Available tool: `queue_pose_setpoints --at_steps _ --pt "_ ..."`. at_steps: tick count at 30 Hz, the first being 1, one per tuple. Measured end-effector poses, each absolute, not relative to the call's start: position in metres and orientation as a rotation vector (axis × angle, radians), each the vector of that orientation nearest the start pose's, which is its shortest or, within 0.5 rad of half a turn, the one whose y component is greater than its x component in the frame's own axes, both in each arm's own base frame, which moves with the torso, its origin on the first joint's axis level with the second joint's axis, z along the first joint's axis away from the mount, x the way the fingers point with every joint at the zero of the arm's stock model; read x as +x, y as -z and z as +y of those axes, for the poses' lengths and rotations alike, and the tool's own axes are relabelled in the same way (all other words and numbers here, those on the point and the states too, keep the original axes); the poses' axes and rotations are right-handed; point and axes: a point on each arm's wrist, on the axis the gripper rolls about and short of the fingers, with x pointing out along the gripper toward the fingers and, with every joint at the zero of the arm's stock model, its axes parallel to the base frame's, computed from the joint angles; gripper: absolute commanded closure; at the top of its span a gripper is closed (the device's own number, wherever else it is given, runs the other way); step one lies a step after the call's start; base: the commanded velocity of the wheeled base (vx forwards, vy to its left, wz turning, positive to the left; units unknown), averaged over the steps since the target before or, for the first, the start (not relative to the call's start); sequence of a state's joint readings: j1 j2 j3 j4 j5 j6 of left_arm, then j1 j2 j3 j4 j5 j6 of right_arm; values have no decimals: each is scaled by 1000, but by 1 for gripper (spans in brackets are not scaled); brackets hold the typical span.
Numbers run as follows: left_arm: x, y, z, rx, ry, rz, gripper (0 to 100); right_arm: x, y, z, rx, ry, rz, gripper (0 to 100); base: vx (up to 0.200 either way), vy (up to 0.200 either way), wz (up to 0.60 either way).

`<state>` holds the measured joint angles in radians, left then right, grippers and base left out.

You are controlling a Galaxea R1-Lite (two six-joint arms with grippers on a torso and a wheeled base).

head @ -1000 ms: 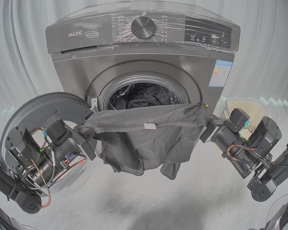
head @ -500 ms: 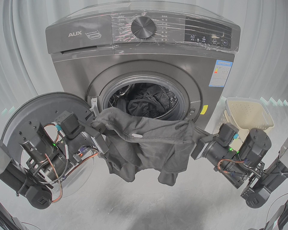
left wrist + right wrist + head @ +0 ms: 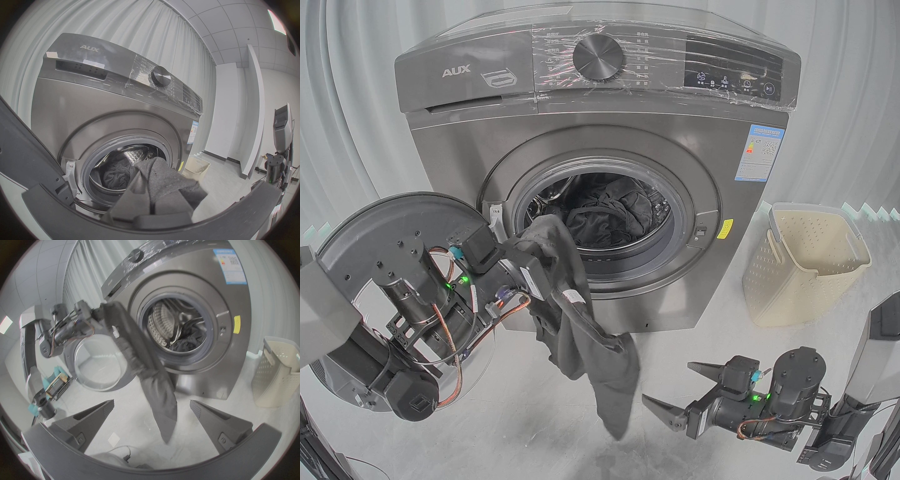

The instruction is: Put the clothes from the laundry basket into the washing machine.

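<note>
Holding the dark grey cloth garment (image 3: 575, 312) by one bunched end, my left gripper (image 3: 540, 259) sits just in front of the left rim of the grey front-loading washing machine (image 3: 600, 125). Its fingers (image 3: 131, 200) are pinched tight on the fold, so the rest hangs free toward the floor, outside the drum. The round hinged door (image 3: 394, 231) is swung wide to the left, leaving the mouth open onto the dark clothes (image 3: 606, 209) already lying far inside. My right gripper (image 3: 669, 382) hovers low and near, to the right of the dangling hem, fingers (image 3: 90, 418) spread wide with nothing between them. The cream perforated plastic laundry basket (image 3: 806, 269) stands on the floor to the right and looks empty. I judge the hanging tail needs lifting over the lip, or it will snag there.
</note>
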<state>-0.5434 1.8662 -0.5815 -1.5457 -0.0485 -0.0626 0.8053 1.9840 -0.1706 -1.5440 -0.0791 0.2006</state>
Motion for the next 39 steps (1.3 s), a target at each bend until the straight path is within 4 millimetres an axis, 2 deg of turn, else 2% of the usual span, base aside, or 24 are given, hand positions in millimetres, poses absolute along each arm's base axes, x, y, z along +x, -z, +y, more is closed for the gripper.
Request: queue_pose_setpoints --at_steps 3,8,18,23,34,39 --pt "265 -165 -163 -124 599 -235 100 174 -55 182 64 -736 345 0 0 0 0" --pt "267 -163 -166 -124 605 -229 100 184 -53 193 74 -751 324 0 0 0 0" --pt "267 -160 -171 -123 620 -222 100 232 -60 231 123 -748 166 0 0 0 0" --pt "266 -159 -175 -124 635 -220 100 250 -55 245 109 -779 124 0 0 0 0" --pt "264 -162 -183 -129 655 -233 100 282 -41 258 115 -749 80 0 0 0 0" --pt "262 -162 -187 -131 667 -234 100 290 -38 261 120 -742 67 0 0 0 0"
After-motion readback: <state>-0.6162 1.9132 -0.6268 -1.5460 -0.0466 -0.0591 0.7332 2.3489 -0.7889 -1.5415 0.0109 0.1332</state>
